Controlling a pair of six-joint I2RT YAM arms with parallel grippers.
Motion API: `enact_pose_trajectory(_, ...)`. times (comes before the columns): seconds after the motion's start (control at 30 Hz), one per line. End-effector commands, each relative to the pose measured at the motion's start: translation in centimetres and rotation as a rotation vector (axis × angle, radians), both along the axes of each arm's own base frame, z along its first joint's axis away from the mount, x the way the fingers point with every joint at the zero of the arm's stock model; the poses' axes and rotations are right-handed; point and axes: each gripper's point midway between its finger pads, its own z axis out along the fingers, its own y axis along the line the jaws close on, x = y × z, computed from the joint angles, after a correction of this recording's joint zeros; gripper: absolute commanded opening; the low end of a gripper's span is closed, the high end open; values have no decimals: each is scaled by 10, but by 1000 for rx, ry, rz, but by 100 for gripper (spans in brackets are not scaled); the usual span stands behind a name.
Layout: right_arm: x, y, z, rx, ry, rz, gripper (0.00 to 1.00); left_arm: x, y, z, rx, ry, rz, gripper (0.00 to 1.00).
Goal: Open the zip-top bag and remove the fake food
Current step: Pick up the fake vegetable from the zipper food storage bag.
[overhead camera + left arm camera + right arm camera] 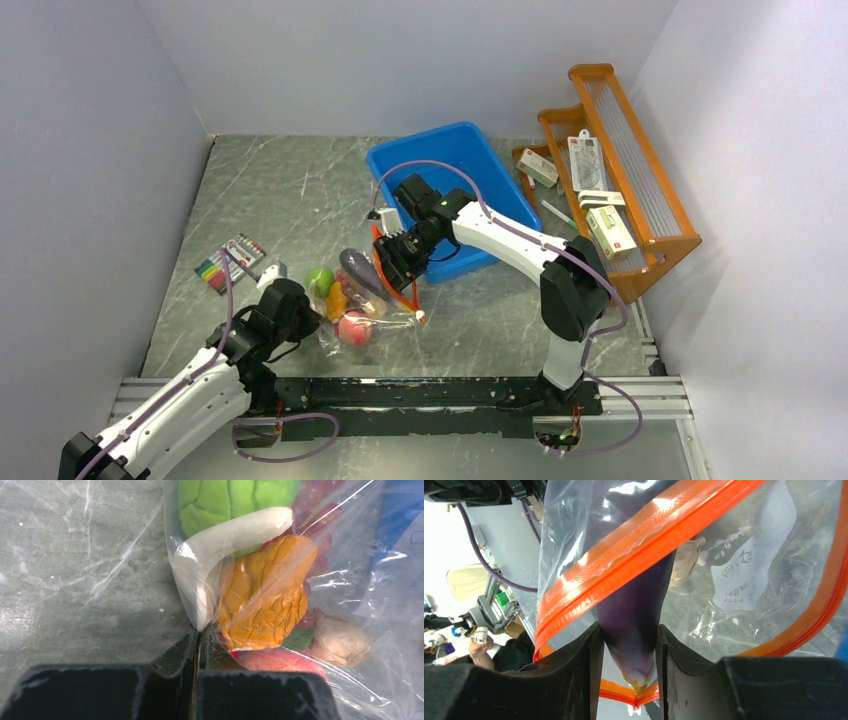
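The zip-top bag [372, 305] lies mid-table, and its red-orange zip strip [639, 545] gapes open in a loop. My right gripper [392, 268] is shut on the purple eggplant [634, 625] at the bag's mouth; the eggplant also shows in the top view [362, 270]. My left gripper [200, 632] is shut on the bag's bottom corner, flat on the table. Inside the bag are a green ball [225, 500], an orange piece [265, 595], a beige bulb [340, 640], a pink-red peach [280, 660] and a white curved piece [220, 545].
A blue bin [440, 160] stands just behind the right gripper. An orange wooden rack [620, 170] with small boxes is at the right wall. A pack of coloured markers [230, 262] lies left of the left arm.
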Motion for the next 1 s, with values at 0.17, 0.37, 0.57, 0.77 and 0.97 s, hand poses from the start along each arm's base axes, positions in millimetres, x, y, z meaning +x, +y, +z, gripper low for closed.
enact_pose_trajectory(0.17,9,2,24,85,6,-107,26,8,-12,25,-64,-66,-31,19)
enact_pose_trajectory(0.37,20,21,-3,184,103,-463,27,18,-41,85,-202,-166,-121,76)
enact_pose_trajectory(0.57,26,23,-5,296,157,-657,27,7,-57,110,-231,-152,-255,77)
enact_pose_trajectory(0.77,28,30,-11,321,172,-694,27,-25,-71,107,-344,18,-305,75)
enact_pose_trajectory(0.97,31,38,-6,322,140,-677,27,-49,-78,113,-516,33,-305,77)
